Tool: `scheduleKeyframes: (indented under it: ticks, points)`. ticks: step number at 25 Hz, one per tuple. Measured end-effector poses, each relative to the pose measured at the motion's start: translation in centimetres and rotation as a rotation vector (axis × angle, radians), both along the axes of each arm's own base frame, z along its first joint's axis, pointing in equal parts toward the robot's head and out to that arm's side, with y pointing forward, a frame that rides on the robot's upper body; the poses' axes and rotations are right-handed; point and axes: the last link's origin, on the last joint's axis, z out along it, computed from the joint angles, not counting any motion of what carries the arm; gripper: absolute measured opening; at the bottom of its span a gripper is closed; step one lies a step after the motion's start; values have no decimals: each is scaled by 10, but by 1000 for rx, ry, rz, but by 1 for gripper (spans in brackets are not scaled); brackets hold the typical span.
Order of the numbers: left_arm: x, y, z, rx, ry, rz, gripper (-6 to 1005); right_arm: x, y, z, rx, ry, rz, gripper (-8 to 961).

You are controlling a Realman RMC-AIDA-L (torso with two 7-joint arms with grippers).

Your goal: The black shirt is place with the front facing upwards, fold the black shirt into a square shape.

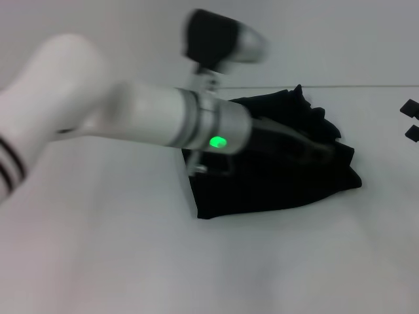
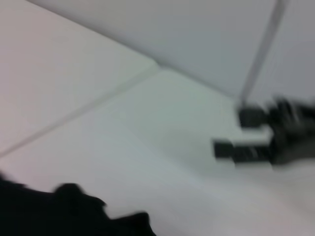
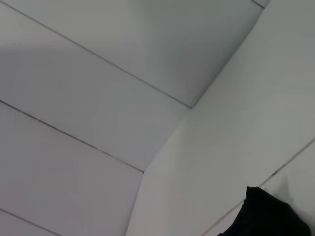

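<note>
Left gripper [image 1: 327,149], fingers' state unreadable, reaches across my crumpled black cloth shirt [image 1: 275,180] on the white table [image 1: 98,261]; right gripper [image 1: 411,119], spread, waits beyond the shirt's right edge.

you're looking at a plain white counter [image 1: 98,248] with a thin seam running along its far side. the black shirt [image 1: 275,176] lies directly on it as a bunched, rumpled heap right of centre, its far edge reaching up to that seam. in the left wrist view a shirt edge rests on the same white surface.
</note>
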Motion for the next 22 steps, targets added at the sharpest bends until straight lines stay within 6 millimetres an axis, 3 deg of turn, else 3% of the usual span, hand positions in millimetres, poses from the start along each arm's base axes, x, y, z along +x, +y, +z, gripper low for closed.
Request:
scheduleKeyframes:
  ticks: [3, 9, 16, 22]
  points:
    - [-36, 9, 40, 19, -164, 254, 453, 0, 2, 4, -17, -24, 14, 916]
    - [-100, 2, 93, 31, -388, 556, 678, -14, 24, 16, -145, -136, 58, 916]
    - [-132, -20, 110, -11, -462, 625, 800, -46, 58, 20, -261, -260, 98, 915]
    - [-150, -30, 109, 0, -495, 644, 800, -49, 60, 13, -258, -257, 97, 916]
